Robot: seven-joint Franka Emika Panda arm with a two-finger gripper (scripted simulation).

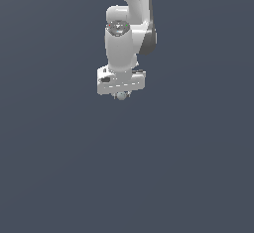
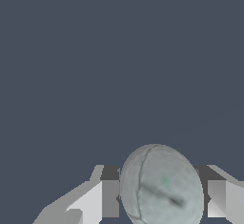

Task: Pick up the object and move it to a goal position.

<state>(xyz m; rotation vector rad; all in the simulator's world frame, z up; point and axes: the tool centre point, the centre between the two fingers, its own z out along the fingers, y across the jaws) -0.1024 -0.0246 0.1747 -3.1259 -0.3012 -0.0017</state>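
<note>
Your gripper (image 1: 121, 95) hangs below the white arm (image 1: 124, 38), clamped on the pale grey ball (image 2: 161, 186) — the ball sits directly between the fingers (image 2: 109, 198), at 6 o'clock from the wrist. It is round, so no long axis. No writing or labels visible.

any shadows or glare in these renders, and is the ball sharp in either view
Exterior view: flat, even light on a plain slate background, no cast shadow or glare; the ball is a tiny, coarse speck under the gripper. Wrist view: the ball looms large between the fingers, cropped by the frame edge, soft-edged, its dark seam lines visible; no glare.
</note>
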